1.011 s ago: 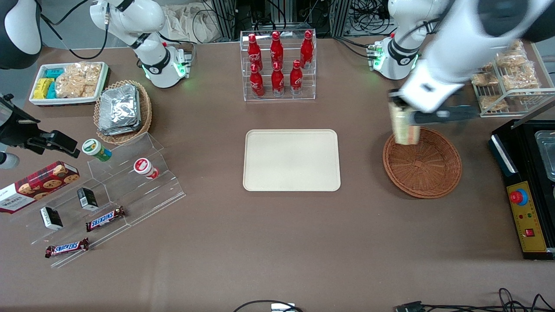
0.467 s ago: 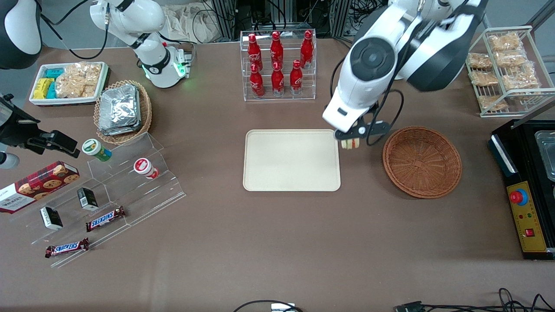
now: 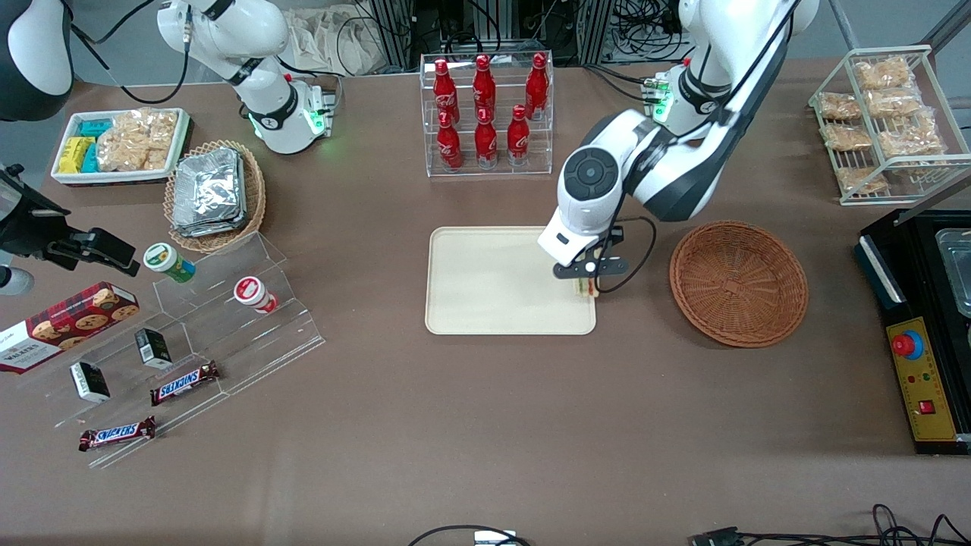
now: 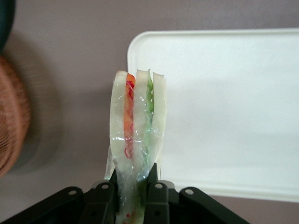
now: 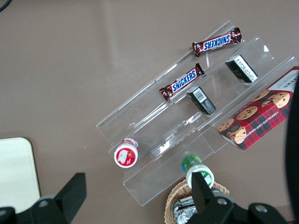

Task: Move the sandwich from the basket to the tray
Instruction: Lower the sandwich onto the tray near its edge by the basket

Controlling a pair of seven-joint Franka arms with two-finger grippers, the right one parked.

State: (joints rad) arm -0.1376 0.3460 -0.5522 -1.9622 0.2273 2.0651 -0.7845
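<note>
My left gripper (image 3: 584,285) hangs well above the cream tray (image 3: 493,280), over the tray's edge nearest the round wicker basket (image 3: 738,282). It is shut on the sandwich (image 3: 583,287), of which only a sliver shows under the wrist in the front view. In the left wrist view the gripper (image 4: 133,179) pinches the wrapped sandwich (image 4: 138,119), a wedge with pale bread and red-orange and green stripes, over a corner of the tray (image 4: 224,102). The basket (image 4: 11,121) holds nothing that I can see.
A clear rack of red bottles (image 3: 485,114) stands farther from the front camera than the tray. An oval basket of foil packets (image 3: 212,193), a white snack tray (image 3: 117,144) and an acrylic step shelf (image 3: 190,341) lie toward the parked arm's end. A wire rack (image 3: 887,121) and a black box (image 3: 922,318) flank the round basket.
The left arm has carried the sandwich from over the round basket sideways to the tray's edge and lowered it toward the tray. The basket is left with nothing in it.
</note>
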